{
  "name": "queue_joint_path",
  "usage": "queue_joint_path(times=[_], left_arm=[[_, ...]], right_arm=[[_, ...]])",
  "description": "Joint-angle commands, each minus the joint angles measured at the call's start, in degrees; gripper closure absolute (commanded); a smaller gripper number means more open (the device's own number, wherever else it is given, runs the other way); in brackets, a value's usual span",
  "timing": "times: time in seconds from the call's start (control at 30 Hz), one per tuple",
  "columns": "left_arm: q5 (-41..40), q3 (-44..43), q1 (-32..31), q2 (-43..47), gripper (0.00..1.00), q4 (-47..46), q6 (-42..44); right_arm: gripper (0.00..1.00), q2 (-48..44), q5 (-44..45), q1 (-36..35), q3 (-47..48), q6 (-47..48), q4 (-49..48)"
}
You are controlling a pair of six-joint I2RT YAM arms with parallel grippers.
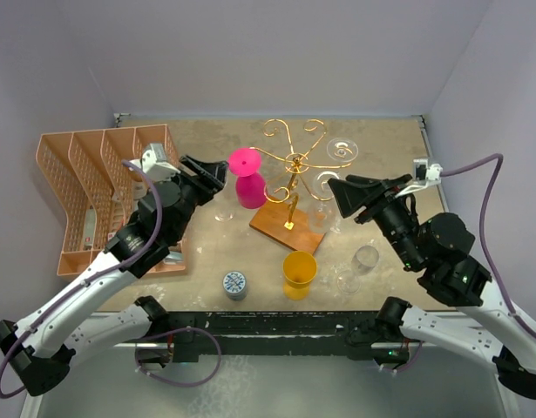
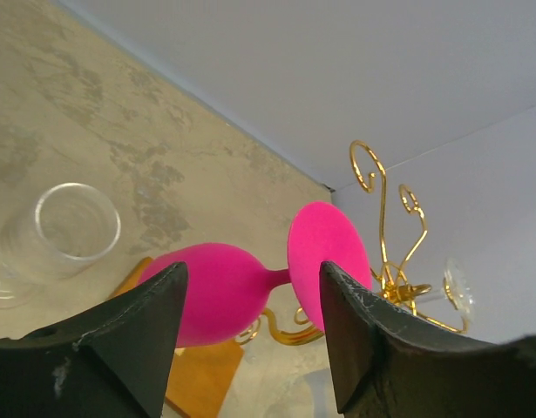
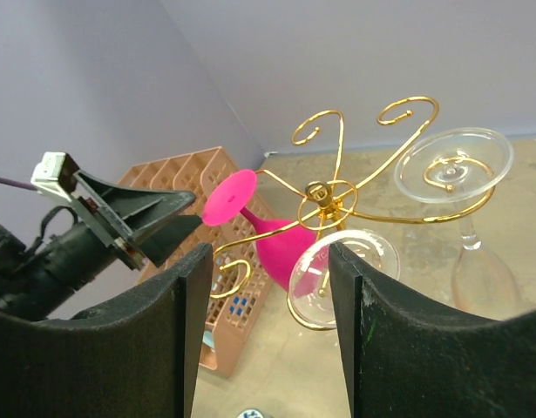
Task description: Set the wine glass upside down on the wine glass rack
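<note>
There are four clear glasses (image 1: 365,259), one pink glass (image 1: 248,185), one yellow cup (image 1: 299,272), one blue cup (image 1: 234,284), one rack (image 1: 283,230) and one basket (image 1: 76,178).

Bright even light, soft faint shadows, crisp overhead view, wrist views slightly blurred in the near foreground

Basket (image 1: 84,187) along the left edge, wine glass rack (image 1: 278,225) mid-table (glasses (image 1: 342,150) hung on it), cup (image 1: 299,274) and jar (image 1: 234,285) at near edge.
</note>
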State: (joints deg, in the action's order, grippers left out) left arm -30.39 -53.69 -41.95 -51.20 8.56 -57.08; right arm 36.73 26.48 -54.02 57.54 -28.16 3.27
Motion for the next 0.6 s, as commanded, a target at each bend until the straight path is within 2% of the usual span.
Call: queue_joint_path(times=[0.0,0.07,0.17,0.27,0.4,0.57], left_arm=[[-1.6,-2.6,0.4,2.4,0.4,5.1,9.2],[-0.2,-3.2,0.4,2.3,0.4,8.2,15.1],[5.5,-5.2,0.3,2.4,0.4,14.7,22.0],[16.7,-4.6,0.3,4.0,0.4,16.4,28.1],[35.2,-1.0,0.3,6.0,0.4,11.5,32.6],[57.0,1.1,0.1,3.7,0.4,1.8,33.4]], right_arm=[[0.42,1.1,-2.9,-0.3,4.9,0.8,3.3],[0.41,2.0,-8.6,-0.3,8.4,5.7,7.2],[0.4,3.5,-10.9,-0.3,13.6,10.7,12.2],[0.4,3.7,-9.5,-0.3,14.8,11.0,13.2],[0.39,2.6,-6.9,-0.3,12.6,7.3,11.7],[0.39,2.2,-3.9,-0.3,11.5,0.6,11.7]])
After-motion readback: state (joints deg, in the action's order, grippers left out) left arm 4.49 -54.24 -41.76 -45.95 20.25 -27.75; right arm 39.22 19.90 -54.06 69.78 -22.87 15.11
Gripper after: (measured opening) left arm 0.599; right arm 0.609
